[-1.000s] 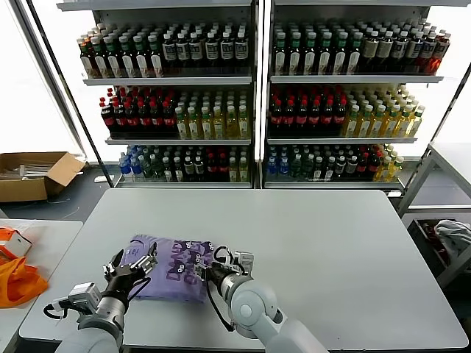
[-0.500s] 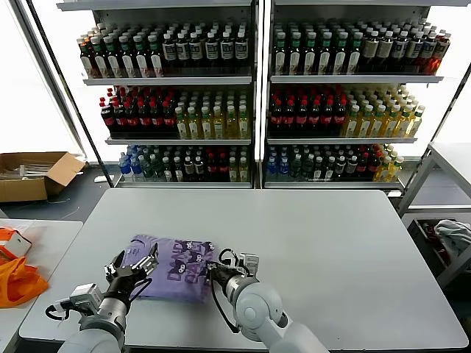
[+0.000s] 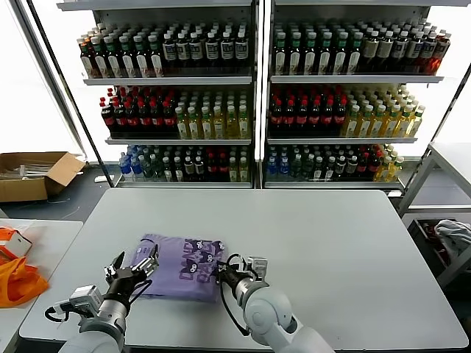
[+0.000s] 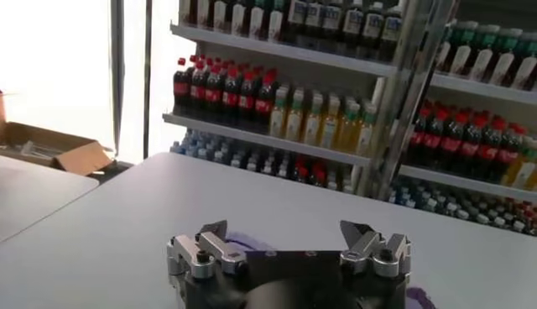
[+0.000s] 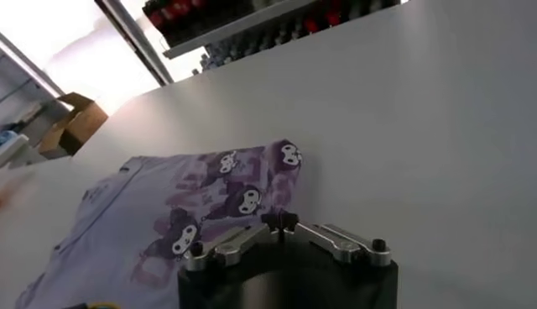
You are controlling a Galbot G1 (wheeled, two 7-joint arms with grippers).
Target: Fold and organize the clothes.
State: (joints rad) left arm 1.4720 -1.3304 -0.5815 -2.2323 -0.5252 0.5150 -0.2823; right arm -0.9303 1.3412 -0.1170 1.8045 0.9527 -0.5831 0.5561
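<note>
The lavender T-shirt (image 3: 180,268) lies folded in a flat rectangle on the grey table (image 3: 331,250), near the front edge, its dark purple-and-white print facing up. My left gripper (image 3: 134,263) is open over the shirt's left edge, and only slivers of purple (image 4: 245,246) show past it (image 4: 285,239) in the left wrist view. My right gripper (image 3: 227,273) is shut at the shirt's right edge. In the right wrist view its tips (image 5: 279,220) meet right at the printed fabric's (image 5: 210,201) border.
An orange bag (image 3: 18,283) lies on a side table at the left. A cardboard box (image 3: 33,173) sits on the floor behind it. Shelves of bottles (image 3: 257,95) stand behind the table. A pale cloth (image 3: 452,235) lies at the far right.
My right gripper has moved to the right, and the shirt has slid a little to the right with it. The left gripper stays open at the shirt's left edge.
</note>
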